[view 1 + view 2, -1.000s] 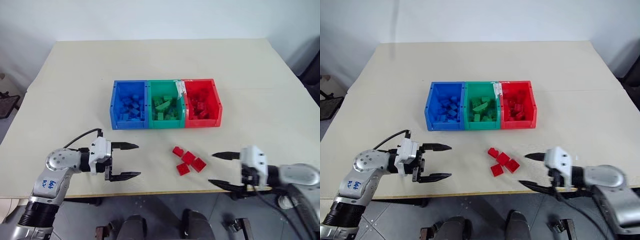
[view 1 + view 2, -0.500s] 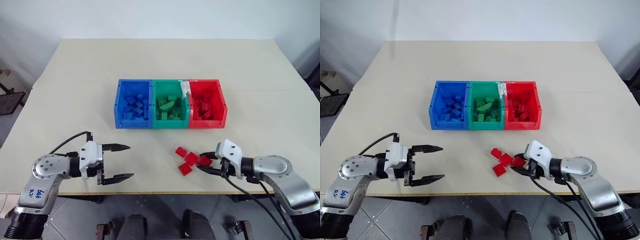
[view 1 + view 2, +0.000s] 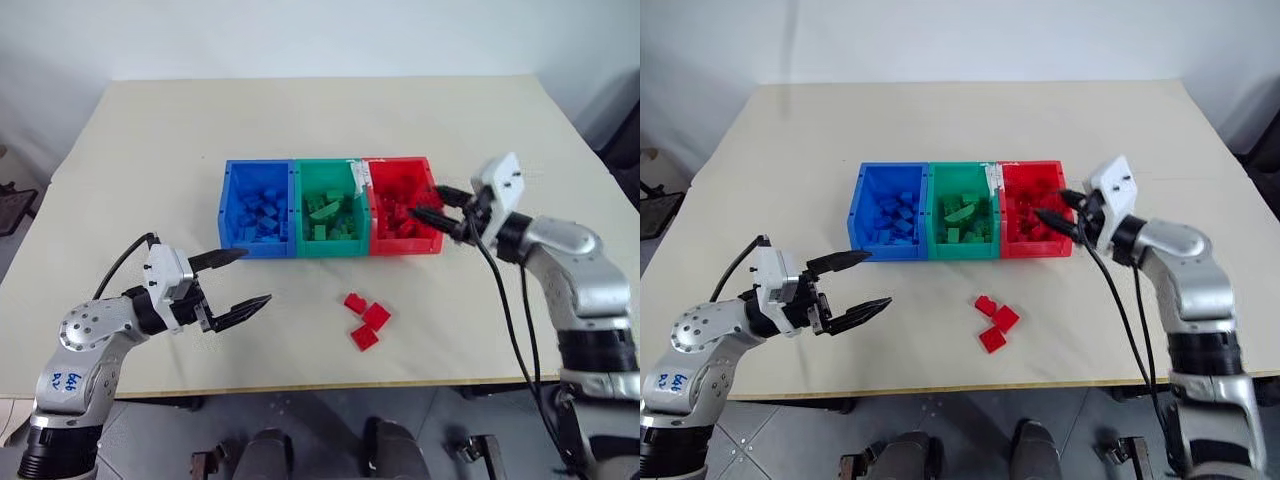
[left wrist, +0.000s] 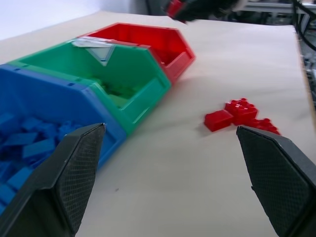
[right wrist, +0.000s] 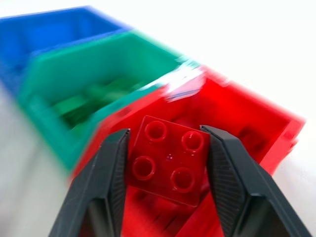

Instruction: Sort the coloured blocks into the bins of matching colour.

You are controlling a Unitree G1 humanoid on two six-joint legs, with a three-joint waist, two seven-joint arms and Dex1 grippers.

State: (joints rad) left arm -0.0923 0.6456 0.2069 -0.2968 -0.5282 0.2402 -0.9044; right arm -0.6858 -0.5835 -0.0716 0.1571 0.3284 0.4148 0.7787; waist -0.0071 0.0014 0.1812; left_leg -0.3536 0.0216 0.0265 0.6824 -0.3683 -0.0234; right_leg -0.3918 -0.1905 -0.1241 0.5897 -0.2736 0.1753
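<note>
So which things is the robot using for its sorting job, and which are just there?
For the job:
- red brick held in the right gripper
- three red bricks on the table
- red bin

Just there:
- blue bin
- green bin
- left gripper, open, holding nothing
- table

I see three red bricks [image 3: 364, 320] lying clustered on the desk [image 3: 150, 180], near its front edge and well apart from the bins. A fourth, a square four-stud red brick [image 5: 170, 160], sits clamped in my right pincer [image 3: 432, 204] over the red bin [image 3: 432, 232]. The bins stand joined in a row: blue bin [image 3: 226, 215], green bin [image 3: 299, 180], red, each with matching bricks inside.
</note>
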